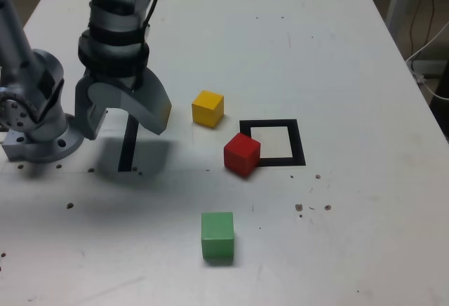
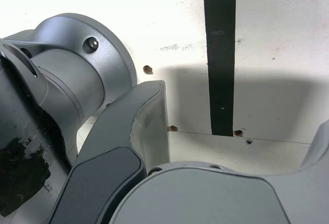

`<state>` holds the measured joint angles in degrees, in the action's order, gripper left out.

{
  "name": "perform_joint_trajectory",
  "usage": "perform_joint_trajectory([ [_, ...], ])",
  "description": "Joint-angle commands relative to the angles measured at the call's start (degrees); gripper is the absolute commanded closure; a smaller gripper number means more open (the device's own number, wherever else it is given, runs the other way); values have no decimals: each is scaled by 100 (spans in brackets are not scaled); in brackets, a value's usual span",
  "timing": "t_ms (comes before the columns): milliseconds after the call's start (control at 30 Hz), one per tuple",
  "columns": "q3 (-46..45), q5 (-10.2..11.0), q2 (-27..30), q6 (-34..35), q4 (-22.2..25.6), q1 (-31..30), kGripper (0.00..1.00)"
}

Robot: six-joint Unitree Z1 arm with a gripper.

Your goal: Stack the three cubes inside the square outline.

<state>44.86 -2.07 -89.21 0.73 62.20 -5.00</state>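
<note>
Locate green cube [image 1: 217, 236] nearest the camera, in the exterior view; find yellow cube [image 1: 208, 109] far left of square outline [image 1: 298, 142], red cube [image 1: 242, 155] at its near-left corner. Note gripper [image 1: 125, 135] at left, above black strip [image 1: 128, 143], fingers spread, grasping nothing. Treat as likely approach step, no stack built; next, select base cube, align and lower fingers around it, then place inside outline. Allow for corner hidden behind red cube, arm cut off above, no cubes in wrist view; cannot confirm red cube's contact with outline.
</note>
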Motion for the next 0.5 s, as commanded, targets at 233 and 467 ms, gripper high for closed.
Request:
perform_joint_trajectory([
  [233, 95, -9, 10, -12, 79, -8, 0],
  [467, 277, -9, -38, -9, 146, -62, 0],
])
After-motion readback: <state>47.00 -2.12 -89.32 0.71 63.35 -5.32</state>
